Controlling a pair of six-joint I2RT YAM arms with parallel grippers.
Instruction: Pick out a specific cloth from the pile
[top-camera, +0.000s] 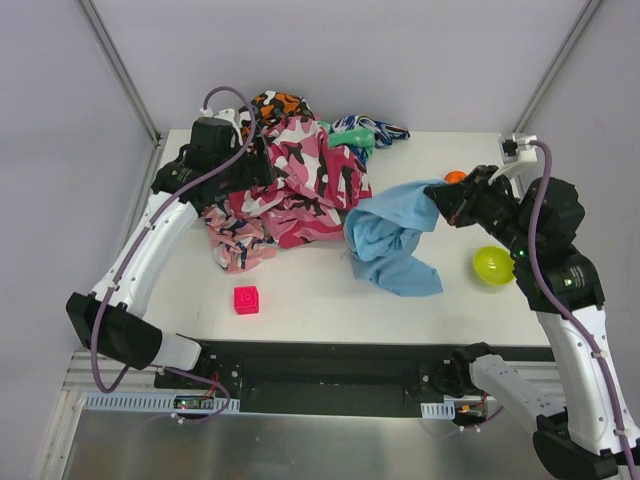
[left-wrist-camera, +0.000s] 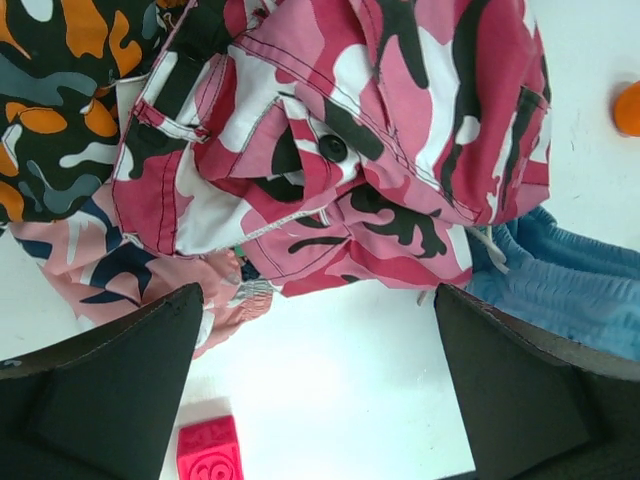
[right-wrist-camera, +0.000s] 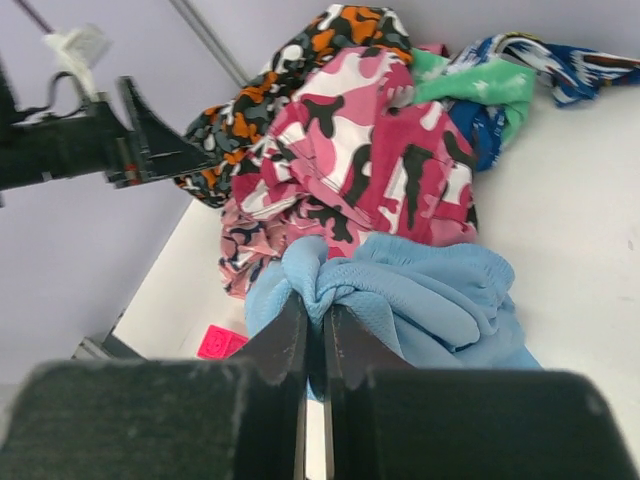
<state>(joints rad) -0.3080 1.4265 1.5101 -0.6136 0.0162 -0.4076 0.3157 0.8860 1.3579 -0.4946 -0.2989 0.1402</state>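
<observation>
Item: the cloth (top-camera: 392, 248). Light-blue, soft and limp, probably light. It will likely drape and trail, so it is best taken by a bunched fold.
Right gripper (right-wrist-camera: 313, 318): pressed together on such a fold, the rest sagging below and ahead of it, beside the pile (top-camera: 295, 175).
Left gripper (left-wrist-camera: 315, 295): spread wide over the pile, holding nothing.
</observation>
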